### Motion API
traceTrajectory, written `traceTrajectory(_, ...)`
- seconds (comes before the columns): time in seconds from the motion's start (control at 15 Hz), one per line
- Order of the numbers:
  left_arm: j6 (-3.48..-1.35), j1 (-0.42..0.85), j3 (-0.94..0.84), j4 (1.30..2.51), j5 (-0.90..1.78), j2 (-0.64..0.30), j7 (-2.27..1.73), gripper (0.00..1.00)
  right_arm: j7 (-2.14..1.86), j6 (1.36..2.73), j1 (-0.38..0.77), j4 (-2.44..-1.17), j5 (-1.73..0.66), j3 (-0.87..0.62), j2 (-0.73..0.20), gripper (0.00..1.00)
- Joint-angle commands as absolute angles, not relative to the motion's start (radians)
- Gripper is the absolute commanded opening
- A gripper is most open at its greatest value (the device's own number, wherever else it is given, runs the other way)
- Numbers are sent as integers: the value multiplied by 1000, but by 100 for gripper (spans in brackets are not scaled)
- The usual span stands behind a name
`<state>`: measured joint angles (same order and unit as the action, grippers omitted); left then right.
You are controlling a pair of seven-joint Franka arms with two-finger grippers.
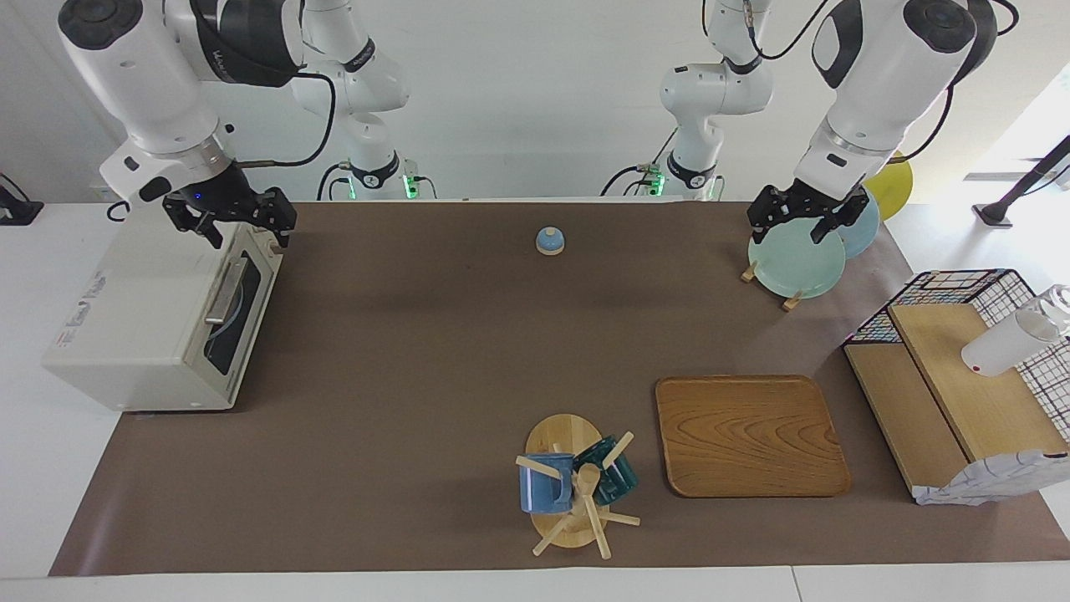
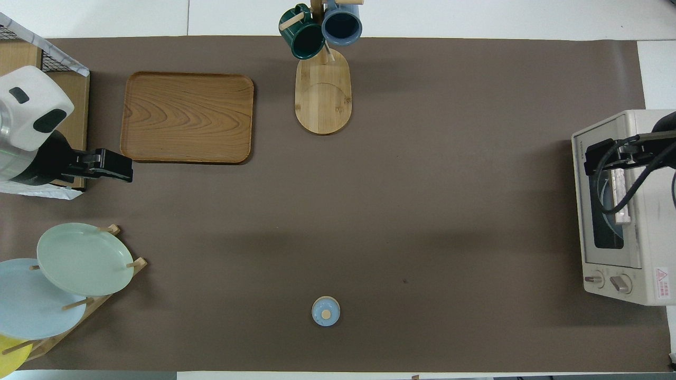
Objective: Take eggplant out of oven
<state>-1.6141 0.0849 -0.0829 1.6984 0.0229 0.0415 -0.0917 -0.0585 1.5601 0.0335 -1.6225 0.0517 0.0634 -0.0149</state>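
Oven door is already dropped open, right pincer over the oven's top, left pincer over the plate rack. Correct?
Not quite: the oven door is shut, handle flush, per the facing view. The right pincer is over its top; the left pincer is off to the side of the plate rack, not over it.

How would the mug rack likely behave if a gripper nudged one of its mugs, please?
The mug rack looks top-heavy: two mugs hang from pegs above a slim wooden base, so it may tip or slide. The mugs only hang, so a nudge might unhook one.

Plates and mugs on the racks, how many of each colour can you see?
Pale green plate: 1
Light blue plate: 1
Yellow plate: 1
Blue mug: 1
Dark green mug: 1
Total: 5
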Motion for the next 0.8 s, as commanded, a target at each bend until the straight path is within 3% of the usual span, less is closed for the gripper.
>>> traceTrajectory(0.0,-1615,83,-81,1715,3,61,-87,100,-60,1572,25,-1612,28,63,-23,100)
traceTrajectory(0.47,-1615,83,-83,1715,3,61,-87,100,-75,1578,18,-1654,32,66,-5,100)
traceTrajectory(0.53,-1615,83,-83,1715,3,61,-87,100,-92,1618,15,-1669,34,66,-2,78)
traceTrajectory(0.6,-1615,83,-83,1715,3,61,-87,100,-116,1640,14,-1690,34,66,6,35)
traceTrajectory(0.67,-1615,83,-83,1715,3,61,-87,100,-145,1650,12,-1713,34,66,17,6)
traceTrajectory(0.73,-1615,83,-83,1715,3,61,-87,100,-181,1654,9,-1738,28,66,23,0)
